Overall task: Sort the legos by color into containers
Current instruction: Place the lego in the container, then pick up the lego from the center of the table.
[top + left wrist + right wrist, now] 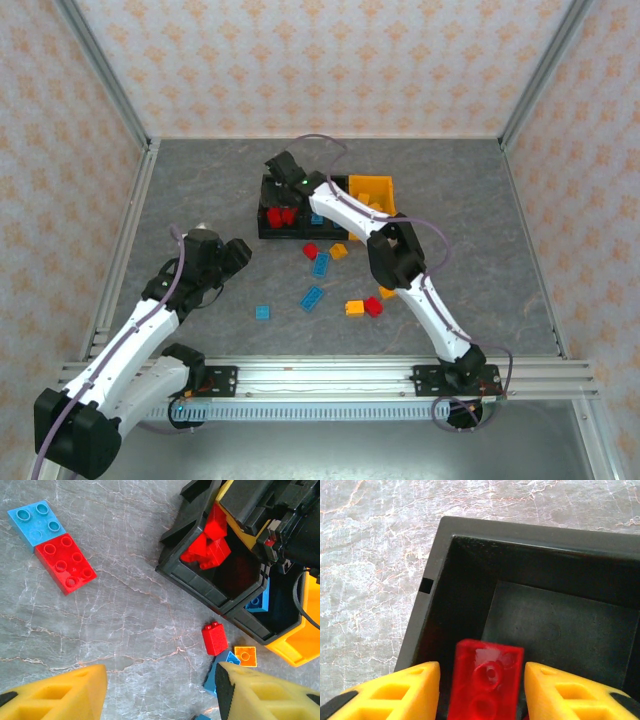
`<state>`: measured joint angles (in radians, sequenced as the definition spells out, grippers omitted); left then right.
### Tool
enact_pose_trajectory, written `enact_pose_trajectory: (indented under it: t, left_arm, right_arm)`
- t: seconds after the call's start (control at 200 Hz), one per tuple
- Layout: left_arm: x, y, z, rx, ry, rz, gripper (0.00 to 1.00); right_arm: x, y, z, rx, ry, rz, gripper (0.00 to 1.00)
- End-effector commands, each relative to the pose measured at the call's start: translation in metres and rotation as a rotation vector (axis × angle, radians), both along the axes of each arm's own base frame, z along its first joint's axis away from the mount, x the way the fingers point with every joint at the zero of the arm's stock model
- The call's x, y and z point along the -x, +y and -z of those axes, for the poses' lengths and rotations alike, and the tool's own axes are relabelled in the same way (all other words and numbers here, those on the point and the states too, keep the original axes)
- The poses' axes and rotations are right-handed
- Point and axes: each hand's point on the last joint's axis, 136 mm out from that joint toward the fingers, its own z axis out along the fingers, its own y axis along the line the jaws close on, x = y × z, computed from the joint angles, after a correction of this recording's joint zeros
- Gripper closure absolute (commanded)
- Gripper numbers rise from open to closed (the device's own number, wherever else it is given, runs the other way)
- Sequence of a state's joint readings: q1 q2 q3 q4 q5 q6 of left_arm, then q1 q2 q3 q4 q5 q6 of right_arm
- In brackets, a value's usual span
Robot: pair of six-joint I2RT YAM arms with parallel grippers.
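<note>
The containers stand in a row: a black bin (277,222) holding red legos (210,542), a middle black bin (250,622) with a blue brick (259,601), and an orange-yellow bin (372,192). My right gripper (283,172) hovers over the red-filled bin (470,555); its jaws are open, and a blurred red brick (487,680) sits between the fingers with a gap on each side. My left gripper (160,690) is open over bare table, with nothing between its fingers. Loose red (215,638), orange (245,656) and blue (222,672) legos lie near its right finger.
More loose legos lie in front of the bins: red (311,251), blue (312,298), blue (263,312), orange (354,308). A blue brick (37,522) and a red brick (65,564) lie side by side. Metal frame rails border the grey table (200,200).
</note>
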<state>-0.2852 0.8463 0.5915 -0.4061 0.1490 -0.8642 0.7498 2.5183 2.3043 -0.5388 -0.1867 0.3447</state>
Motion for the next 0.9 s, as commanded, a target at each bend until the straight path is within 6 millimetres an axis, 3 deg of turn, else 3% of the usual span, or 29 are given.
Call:
enact_pose_trajectory:
  t: [0.0,0.185,0.35,0.646,0.896]
  left_arm:
    - [0.005,0.01,0.006,-0.016,0.022,-0.04,0.4]
    - [0.006,0.012,0.007,-0.024,0.028,-0.052,0.39]
    - [0.005,0.009,0.011,-0.032,0.044,-0.024,0.39]
    - [-0.001,-0.026,0.017,0.004,0.066,0.184,0.39]
    - [-0.004,-0.07,0.011,-0.033,0.048,0.363,0.38]
  right_arm:
    - [-0.001,0.0,-0.046,-0.04,-0.055,0.004,0.49]
    - [0.009,-0.004,-0.089,-0.069,-0.105,-0.021,0.47]
    - [0.037,-0.017,-0.128,-0.089,-0.168,-0.053,0.47]
    - [0.109,-0.083,-0.122,-0.084,-0.154,-0.058,0.4]
    - [0.171,-0.149,-0.087,-0.067,-0.073,-0.004,0.36]
